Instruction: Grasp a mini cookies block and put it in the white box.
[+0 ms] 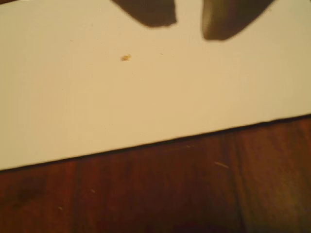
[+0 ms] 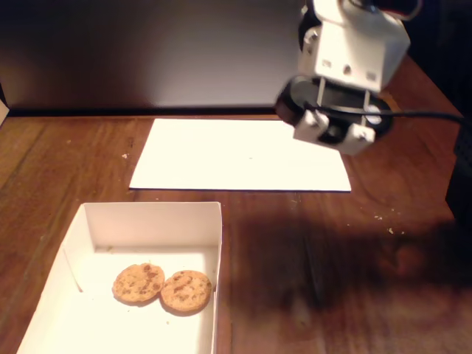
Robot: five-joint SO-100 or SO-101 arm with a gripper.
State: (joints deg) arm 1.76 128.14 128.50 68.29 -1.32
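Your arm hangs over the far right part of a dark wooden desk [image 2: 310, 280] in the fixed view, its white housing tilted above the right end of a flat white paper sheet [image 2: 236, 155].

In the wrist view, the claw [image 1: 189, 24] enters from the top edge as two dark, blurred fingertips [image 1: 155, 14] with a clear gap of bare paper between them. The claw is released and holds nothing. It hovers above the paper sheet, where a tiny brown crumb [image 1: 125, 58] lies to the lower left of the fingertips. The sheet's near edge runs slantwise across the wrist view, with reddish wood below it.

The white box [image 2: 151, 214] sits at the lower left of the fixed view, nearer the camera than the paper and well apart from the arm. Inside it, two mini cookies [image 2: 162, 286] lie flat on the floor of the box, side by side and touching, the left one slightly overlapping the right. A black cable [image 2: 428, 114] runs off to the right from the arm.
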